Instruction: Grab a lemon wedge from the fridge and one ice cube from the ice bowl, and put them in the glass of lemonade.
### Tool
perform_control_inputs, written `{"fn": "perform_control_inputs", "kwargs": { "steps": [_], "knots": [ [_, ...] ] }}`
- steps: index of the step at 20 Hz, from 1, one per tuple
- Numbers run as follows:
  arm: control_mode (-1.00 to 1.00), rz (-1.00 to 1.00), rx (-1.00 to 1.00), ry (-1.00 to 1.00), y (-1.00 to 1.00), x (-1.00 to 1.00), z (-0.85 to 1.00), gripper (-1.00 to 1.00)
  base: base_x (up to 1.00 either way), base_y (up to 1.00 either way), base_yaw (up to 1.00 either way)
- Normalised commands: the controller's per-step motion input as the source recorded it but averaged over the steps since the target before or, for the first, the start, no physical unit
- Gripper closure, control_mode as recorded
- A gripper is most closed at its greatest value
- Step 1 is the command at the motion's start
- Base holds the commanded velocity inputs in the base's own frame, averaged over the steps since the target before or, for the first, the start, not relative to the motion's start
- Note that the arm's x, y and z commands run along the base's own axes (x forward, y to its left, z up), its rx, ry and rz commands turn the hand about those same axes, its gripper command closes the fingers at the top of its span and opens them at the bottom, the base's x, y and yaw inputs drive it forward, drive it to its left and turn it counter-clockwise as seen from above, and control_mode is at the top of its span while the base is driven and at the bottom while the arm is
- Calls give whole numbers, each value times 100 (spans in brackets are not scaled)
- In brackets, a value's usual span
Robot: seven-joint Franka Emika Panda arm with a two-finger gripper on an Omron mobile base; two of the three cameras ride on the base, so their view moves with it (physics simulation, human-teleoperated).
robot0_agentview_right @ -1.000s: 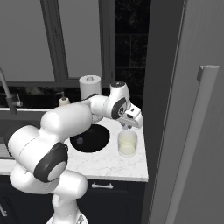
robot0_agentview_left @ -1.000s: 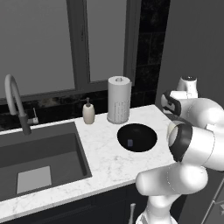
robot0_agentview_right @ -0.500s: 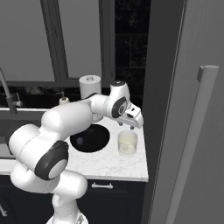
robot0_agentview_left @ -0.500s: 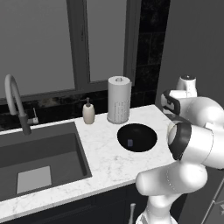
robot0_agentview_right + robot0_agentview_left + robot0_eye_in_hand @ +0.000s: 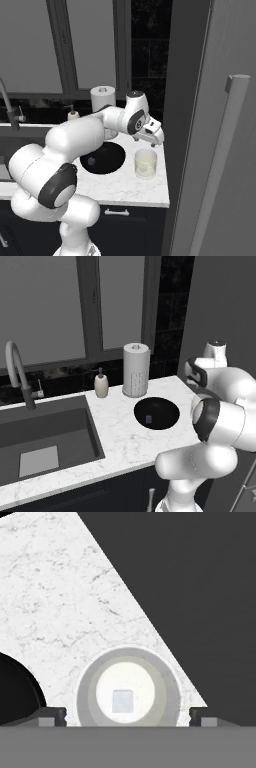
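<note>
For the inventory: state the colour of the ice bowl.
Glossy black; the ice bowl shows best in the left base view.

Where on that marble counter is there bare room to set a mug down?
Free: the marble between the sink and the ice bowl, toward the front edge. Crowded: the right corner, where the glass of lemonade stands beside the bowl under the end effector.

White marble counter (image 5: 120, 431) fitted with a dark sink basin (image 5: 45, 438) and curved grey faucet (image 5: 19, 373) at left, a beige soap bottle (image 5: 101, 384) and upright white paper-towel roll (image 5: 136, 370) set near the window (image 5: 85, 306).
</note>
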Motion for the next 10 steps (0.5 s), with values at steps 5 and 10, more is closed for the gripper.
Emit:
{"fn": "perform_control_inputs", "kwargs": {
  "steps": [5,10],
  "knots": [
    [-100,0,2,-15,0,-17,22,-100,0,0,0],
    [-100,0,0,-12,12,-18,25,-100,0,0,0]
  ]
}}
